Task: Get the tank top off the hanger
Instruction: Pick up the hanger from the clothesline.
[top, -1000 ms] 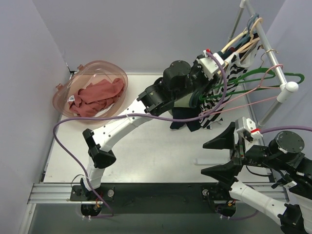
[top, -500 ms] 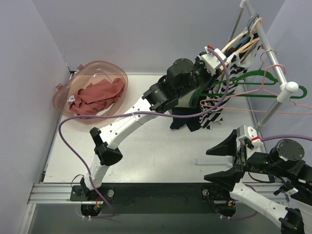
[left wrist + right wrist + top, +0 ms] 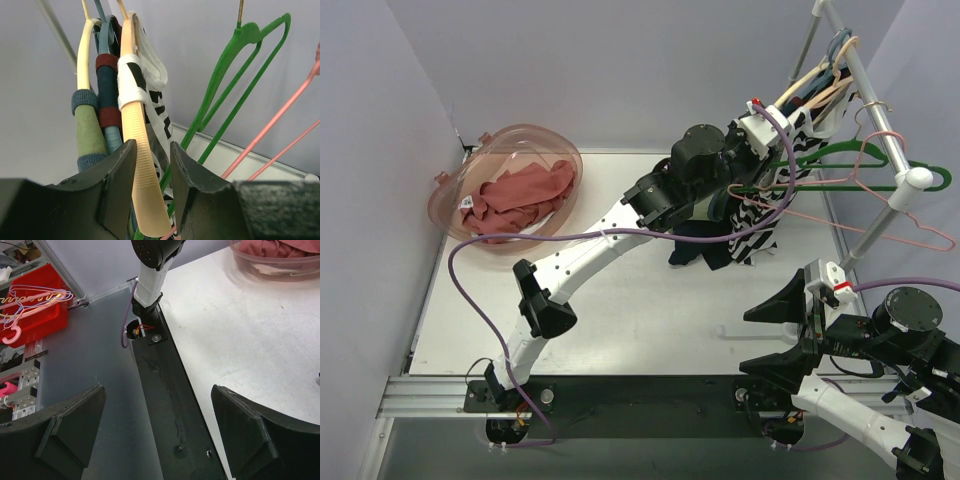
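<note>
Round pink plastic bowl (image 3: 520, 145) sits far left on the table (image 3: 650, 300). The black-and-white striped tank top (image 3: 757, 232) hangs far right, on the cream plastic hanger (image 3: 145, 185).

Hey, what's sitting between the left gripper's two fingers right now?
The cream hanger, whose arm carries the striped tank top higher up; the left wrist view shows it.

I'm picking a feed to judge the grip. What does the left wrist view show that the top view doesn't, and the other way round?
Only left wrist: how the cream hanger stands between the left gripper's fingers, a white strap looped over it. Only top: the bowl of red cloth and the open right gripper. Both: the striped tank top, green hanger and pink hanger.
</note>
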Motion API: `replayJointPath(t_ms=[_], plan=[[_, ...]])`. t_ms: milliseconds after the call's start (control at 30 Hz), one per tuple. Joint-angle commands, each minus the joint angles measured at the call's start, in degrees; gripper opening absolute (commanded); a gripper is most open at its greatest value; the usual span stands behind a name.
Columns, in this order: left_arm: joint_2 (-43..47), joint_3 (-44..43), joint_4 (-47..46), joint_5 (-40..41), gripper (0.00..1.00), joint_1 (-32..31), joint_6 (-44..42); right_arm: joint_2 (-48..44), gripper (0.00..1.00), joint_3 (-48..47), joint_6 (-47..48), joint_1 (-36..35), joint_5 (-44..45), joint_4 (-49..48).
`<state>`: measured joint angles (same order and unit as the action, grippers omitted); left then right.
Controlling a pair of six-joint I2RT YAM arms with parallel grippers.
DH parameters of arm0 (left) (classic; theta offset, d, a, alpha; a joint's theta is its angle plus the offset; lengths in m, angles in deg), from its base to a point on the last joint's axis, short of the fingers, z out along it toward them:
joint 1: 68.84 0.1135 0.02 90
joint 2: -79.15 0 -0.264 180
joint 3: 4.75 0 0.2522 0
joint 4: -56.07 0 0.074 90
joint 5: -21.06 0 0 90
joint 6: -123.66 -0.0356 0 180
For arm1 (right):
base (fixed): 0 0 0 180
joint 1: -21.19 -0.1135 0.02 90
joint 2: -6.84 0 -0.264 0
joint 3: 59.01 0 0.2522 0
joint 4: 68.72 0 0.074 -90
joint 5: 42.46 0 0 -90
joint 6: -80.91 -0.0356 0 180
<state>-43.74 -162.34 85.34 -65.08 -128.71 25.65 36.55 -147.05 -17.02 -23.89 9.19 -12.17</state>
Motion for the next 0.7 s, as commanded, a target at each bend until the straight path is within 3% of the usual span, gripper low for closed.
replayJointPath(t_ms=[0, 267, 400, 667], plan=[[-1.6, -1.8, -3.9, 1.4, 0.43, 0.3, -0.9, 0.3, 0.91, -0.5, -1.3, -0.3, -0.1, -0.4], [-3.1, -3.2, -4.3, -0.4, 0.45, 1.9, 0.5, 1.3, 0.91, -2.3, -1.3, -0.2, -0.1, -0.2], [-3.8, -3.6, -4.7, -0.6, 0.55, 2.0, 0.5, 1.7, 0.90, -2.7, -1.3, -0.3, -0.1, -0.2], [-3.9, -3.4, -4.6, 1.7, 0.62, 2.7, -0.8, 2.7, 0.90, -3.6, -1.2, -0.3, -0.3, -0.2]])
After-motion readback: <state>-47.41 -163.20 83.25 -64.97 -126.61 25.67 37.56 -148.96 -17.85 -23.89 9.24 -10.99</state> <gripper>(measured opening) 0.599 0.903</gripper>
